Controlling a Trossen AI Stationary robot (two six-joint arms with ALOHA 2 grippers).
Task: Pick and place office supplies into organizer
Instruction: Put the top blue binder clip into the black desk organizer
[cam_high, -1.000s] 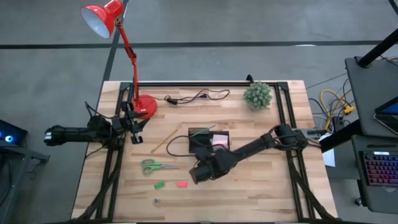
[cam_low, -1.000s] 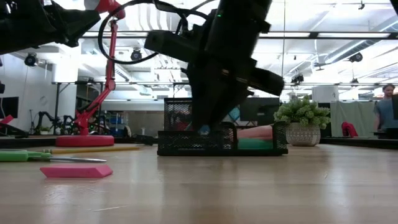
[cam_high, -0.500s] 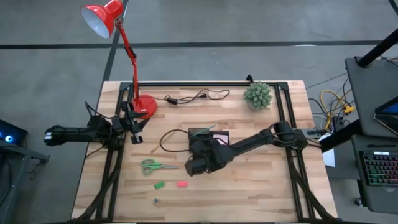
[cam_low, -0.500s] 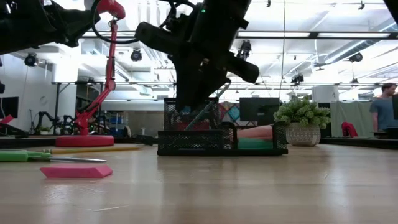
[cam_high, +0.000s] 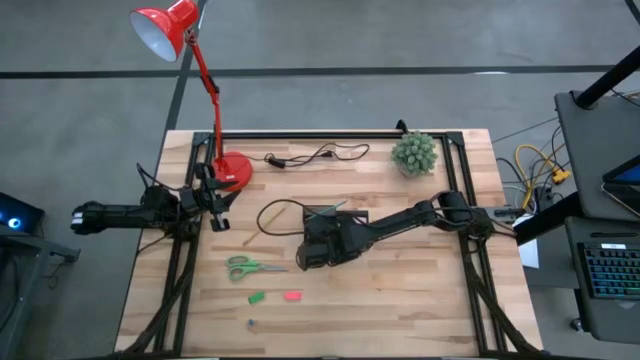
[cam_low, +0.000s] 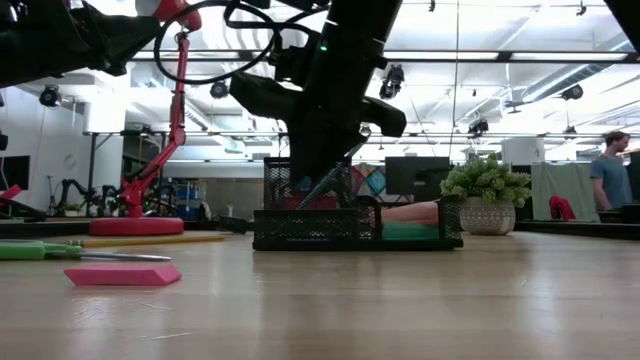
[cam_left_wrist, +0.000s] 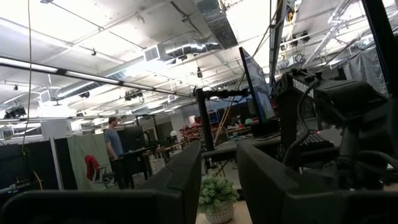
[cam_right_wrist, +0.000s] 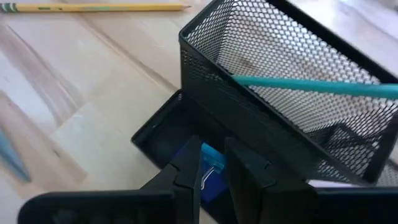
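From above, the right gripper (cam_high: 318, 252) hovers over the front edge of the organizer (cam_high: 340, 215), while the left gripper (cam_high: 215, 200) waits off at the table's left edge, near the red lamp (cam_high: 232, 168). The scissors (cam_high: 248, 267), a green piece (cam_high: 257, 297) and a red piece (cam_high: 292, 295) lie loose on the wood in front (so plenty left to do).

At table level, the right arm hangs above the mesh tray, with something pink (cam_low: 410, 212) and green already lying in its low compartment. The yellow pencil (cam_low: 150, 240) and the red piece sit out on the table.

The left wrist camera just looks into the room; its fingers (cam_left_wrist: 180, 180) stand slightly apart with nothing between them.

The right wrist camera is the useful one: the fingers (cam_right_wrist: 186, 171) are nearly pressed together, pinching a small blue piece (cam_right_wrist: 210, 174) right over the low front compartment. The teal pen (cam_right_wrist: 311, 85) already leans in the tall mesh bin. I'd guess the job is roughly half done.
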